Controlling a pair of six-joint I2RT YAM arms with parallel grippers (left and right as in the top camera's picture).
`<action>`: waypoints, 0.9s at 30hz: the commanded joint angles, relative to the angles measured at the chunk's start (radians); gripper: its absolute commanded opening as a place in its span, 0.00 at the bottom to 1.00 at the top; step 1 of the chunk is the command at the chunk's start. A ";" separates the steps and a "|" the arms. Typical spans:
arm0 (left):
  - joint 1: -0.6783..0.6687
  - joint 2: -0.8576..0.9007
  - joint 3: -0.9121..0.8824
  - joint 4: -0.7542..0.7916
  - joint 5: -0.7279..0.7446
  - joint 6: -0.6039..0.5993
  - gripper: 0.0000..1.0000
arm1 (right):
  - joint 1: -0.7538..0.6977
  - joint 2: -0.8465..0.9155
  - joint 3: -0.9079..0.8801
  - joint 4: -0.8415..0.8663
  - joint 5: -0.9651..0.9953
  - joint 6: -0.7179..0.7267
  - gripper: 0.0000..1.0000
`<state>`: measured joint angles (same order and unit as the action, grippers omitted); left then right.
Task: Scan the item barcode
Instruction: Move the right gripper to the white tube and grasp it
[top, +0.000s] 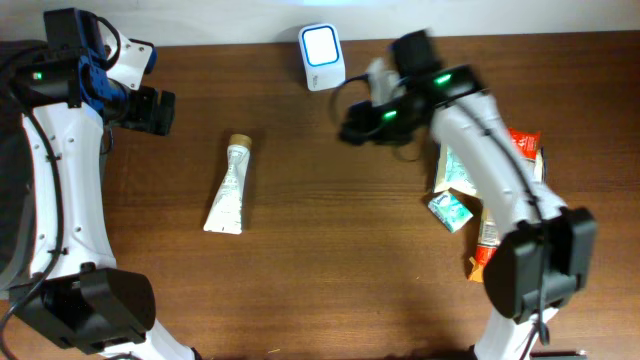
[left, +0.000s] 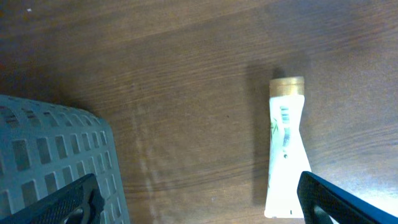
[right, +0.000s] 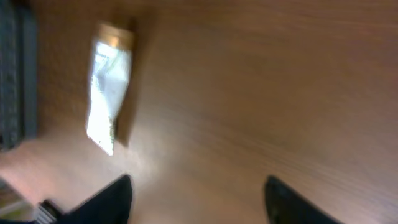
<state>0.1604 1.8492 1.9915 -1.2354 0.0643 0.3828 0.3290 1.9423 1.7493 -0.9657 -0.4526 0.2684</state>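
The brown wooden table (top: 330, 250) holds everything. A grey perforated plastic basket (left: 56, 155) shows at the lower left of the left wrist view. The left gripper (left: 202, 208) has its fingers wide apart and empty. The right gripper (right: 199, 205) also stands parted, seemingly empty, though its view is blurred. A pile of coloured packets (top: 470, 190) lies at the right. The white squeeze tube with a tan cap (top: 229, 186) lies flat left of centre, apart from both grippers. The small white scanner with a lit screen (top: 321, 57) stands at the far edge.

No readable text; barcode (left: 285, 114) on tube (left: 283, 168) visible, digits too small to read
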 joint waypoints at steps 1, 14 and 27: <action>0.006 -0.016 0.006 -0.001 0.010 0.016 0.99 | 0.149 0.016 -0.127 0.202 -0.032 0.127 0.75; 0.006 -0.016 0.006 -0.001 0.010 0.016 0.99 | 0.408 0.285 -0.204 0.781 0.012 0.421 0.75; 0.006 -0.016 0.006 -0.001 0.010 0.016 0.99 | 0.437 0.411 -0.204 0.891 0.042 0.455 0.41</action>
<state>0.1604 1.8492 1.9915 -1.2377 0.0639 0.3828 0.7593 2.3051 1.5539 -0.0601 -0.4355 0.7162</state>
